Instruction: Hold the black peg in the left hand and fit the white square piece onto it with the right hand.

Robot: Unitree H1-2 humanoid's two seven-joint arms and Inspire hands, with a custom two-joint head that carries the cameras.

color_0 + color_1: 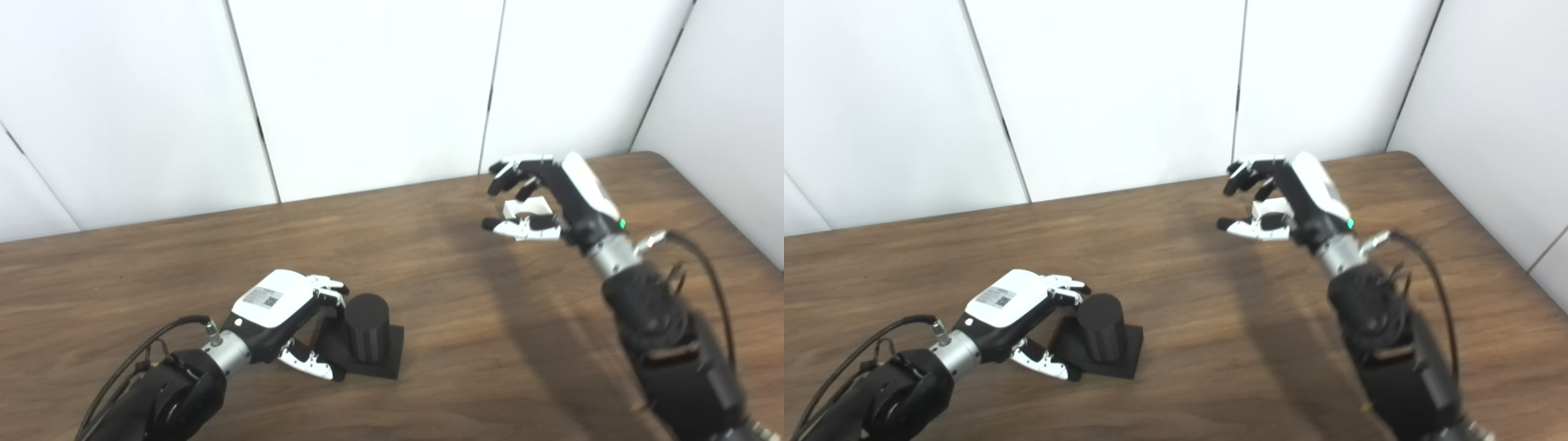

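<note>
The wooden table (429,367) fills the lower half, with white wall panels (367,92) behind it. The right arm (667,343) reaches in from the lower right, the left arm (165,392) from the lower left. The left hand (288,318) rests low at the near left, fingers apart around the peg (366,327); whether they touch it is hard to tell. The peg stands upright on its square black base (386,361), flat on the table. The right hand (551,199) is at the far right, fingers curled but spread, thumb below. The white piece (527,208) lies between fingers and thumb, on the table or just above it, seemingly not yet gripped.
</note>
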